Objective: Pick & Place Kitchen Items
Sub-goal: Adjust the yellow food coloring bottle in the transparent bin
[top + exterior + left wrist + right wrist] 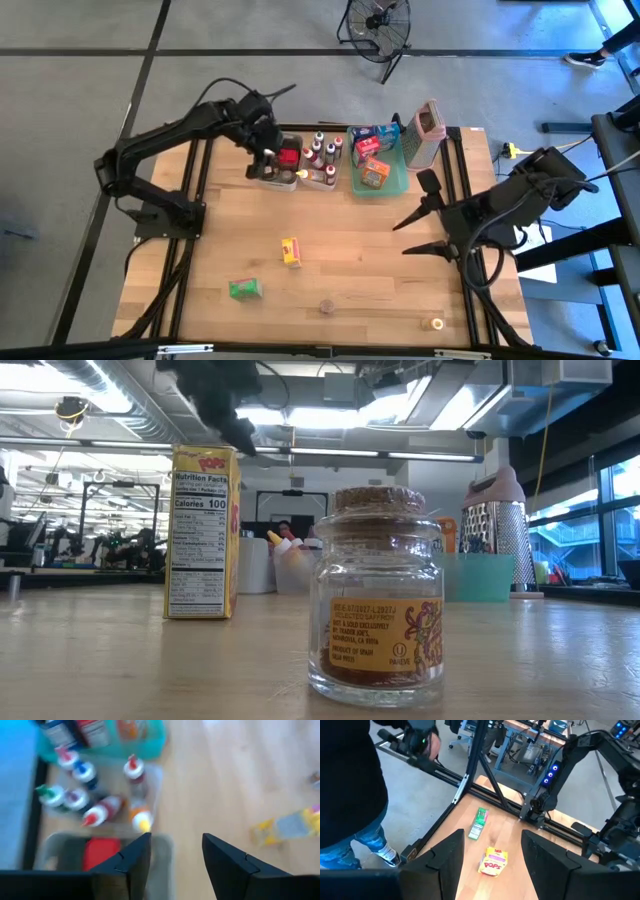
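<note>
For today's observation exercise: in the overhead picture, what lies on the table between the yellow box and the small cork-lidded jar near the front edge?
Nothing: in the high view, bare wood separates the yellow box from the cork-lidded jar. The green box sits off to one side.

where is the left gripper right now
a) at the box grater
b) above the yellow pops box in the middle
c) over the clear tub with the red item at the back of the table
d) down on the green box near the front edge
c: in the high view the left gripper hangs over the clear tub holding a red item, and its wrist view shows open fingers above that same tub.
</note>
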Controlling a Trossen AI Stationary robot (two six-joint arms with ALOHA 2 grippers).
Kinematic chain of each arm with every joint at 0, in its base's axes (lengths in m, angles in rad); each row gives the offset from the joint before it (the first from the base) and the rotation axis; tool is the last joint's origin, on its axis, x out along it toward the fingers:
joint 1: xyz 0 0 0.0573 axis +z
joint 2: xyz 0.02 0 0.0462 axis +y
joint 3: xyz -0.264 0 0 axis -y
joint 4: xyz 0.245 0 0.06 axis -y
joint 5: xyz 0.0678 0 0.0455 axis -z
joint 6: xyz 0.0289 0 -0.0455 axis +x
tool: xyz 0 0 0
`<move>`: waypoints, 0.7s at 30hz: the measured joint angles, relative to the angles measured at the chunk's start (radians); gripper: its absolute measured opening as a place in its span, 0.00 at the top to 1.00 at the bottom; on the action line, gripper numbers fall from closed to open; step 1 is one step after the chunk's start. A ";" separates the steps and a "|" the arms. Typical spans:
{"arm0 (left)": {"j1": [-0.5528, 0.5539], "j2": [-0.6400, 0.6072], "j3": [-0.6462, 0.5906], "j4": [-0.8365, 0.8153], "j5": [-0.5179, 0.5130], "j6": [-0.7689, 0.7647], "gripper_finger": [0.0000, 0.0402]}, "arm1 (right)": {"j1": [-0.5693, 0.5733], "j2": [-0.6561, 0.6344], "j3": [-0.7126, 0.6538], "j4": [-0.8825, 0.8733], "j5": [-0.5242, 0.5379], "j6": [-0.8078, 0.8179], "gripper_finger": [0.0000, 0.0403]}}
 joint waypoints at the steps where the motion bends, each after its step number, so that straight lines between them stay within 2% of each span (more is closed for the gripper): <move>1: 0.009 0.000 -0.026 0.037 0.046 -0.015 0.57 | -0.002 0.000 0.000 0.000 0.000 0.007 0.50; 5: 0.052 -0.003 -0.130 0.119 0.086 -0.056 0.59 | -0.004 0.000 0.000 0.000 0.000 0.032 0.50; 9: 0.084 -0.002 -0.214 0.204 0.176 -0.096 0.59 | -0.004 0.000 0.000 0.000 0.000 0.048 0.50; 21: 0.057 -0.003 -0.379 0.605 0.126 -0.120 0.60 | -0.032 0.000 0.000 0.033 0.000 0.038 0.50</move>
